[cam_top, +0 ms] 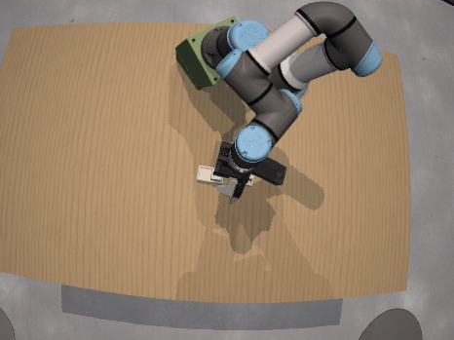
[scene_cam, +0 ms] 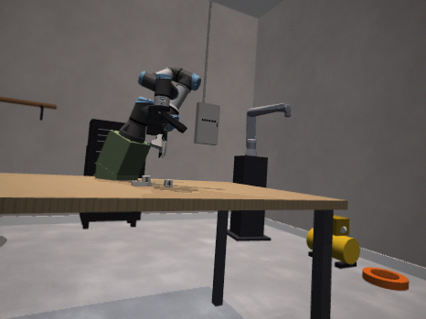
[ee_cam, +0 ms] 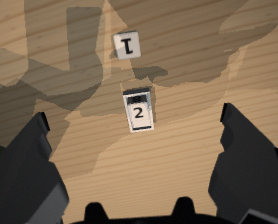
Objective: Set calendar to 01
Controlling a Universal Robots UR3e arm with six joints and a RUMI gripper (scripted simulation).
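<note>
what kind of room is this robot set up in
Probably a workshop or lab: bare grey walls and floor, a wooden table bearing the arm's green base, a grey box hanging on the wall, and a yellow motor-like machine on the floor.

Soft overhead light, hard-edged shadows (slightly blurry).

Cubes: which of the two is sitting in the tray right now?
The cube showing 2 on top sits in the tray. The cube showing 1 lies loose on the table, outside the tray.
</note>
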